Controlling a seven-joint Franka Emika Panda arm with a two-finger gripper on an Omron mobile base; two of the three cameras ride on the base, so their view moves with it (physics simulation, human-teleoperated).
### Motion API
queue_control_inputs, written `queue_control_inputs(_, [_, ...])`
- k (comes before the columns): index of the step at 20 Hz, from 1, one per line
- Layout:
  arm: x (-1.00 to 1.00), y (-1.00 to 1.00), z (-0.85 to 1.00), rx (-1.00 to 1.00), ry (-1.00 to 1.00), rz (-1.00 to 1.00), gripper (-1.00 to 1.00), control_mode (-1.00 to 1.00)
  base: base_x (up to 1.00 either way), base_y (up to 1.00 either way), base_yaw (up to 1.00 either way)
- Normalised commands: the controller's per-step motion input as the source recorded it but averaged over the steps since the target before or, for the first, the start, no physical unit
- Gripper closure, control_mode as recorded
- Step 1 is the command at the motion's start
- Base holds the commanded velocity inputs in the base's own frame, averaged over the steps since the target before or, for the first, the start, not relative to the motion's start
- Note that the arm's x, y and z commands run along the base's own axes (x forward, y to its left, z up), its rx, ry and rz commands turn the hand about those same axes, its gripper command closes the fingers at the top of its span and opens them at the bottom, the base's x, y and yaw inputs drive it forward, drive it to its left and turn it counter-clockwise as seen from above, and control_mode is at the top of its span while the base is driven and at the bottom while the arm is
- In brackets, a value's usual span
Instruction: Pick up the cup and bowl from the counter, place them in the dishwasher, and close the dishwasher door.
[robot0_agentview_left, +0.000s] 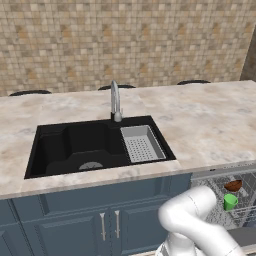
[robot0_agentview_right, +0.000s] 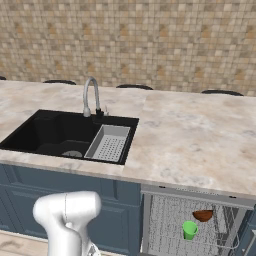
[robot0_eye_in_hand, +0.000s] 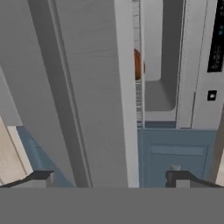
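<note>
Cup (robot0_agentview_right: 189, 230) & bowl (robot0_agentview_right: 203, 215) sit in dishwasher (robot0_agentview_right: 192, 220) rack, bowl behind cup, apart. Pincer (robot0_eye_in_hand: 109, 177) released, fingers wide, nr grey dishwasher door (robot0_eye_in_hand: 87, 87).

A wall of small tan and brown mosaic tiles (robot0_agentview_left: 130, 40) rises behind the worktop. Dark blue panelled cabinet doors (robot0_agentview_left: 80, 220) with slim metal handles (robot0_agentview_left: 103, 226) stand below. A strip of pale wooden floor (robot0_agentview_right: 15, 244) shows at the bottom.

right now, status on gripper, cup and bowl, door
Gripper open, holding nothing. Cup and bowl already on the dishwasher rack. Dishwasher door not yet shut, close ahead of the hand.
</note>
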Motion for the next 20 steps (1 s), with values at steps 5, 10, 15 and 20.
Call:
queue_control_inputs(5, [0.0, -0.17, -0.95, -0.09, -0.19, 0.02, -1.0, -1.0, 0.0, 0.0, 0.0])
queue_control_inputs(10, [0.0, -0.09, -0.9, -0.05, -0.24, 0.04, -1.0, -1.0, 0.0, 0.0, 0.0])
queue_control_inputs(15, [0.0, -0.05, -0.98, -0.01, -0.33, 0.08, -1.0, -1.0, 0.0, 0.0, 0.0])
queue_control_inputs(20, [0.0, 0.0, -0.96, -0.05, -0.36, 0.09, -1.0, -1.0, 0.0, 0.0, 0.0])
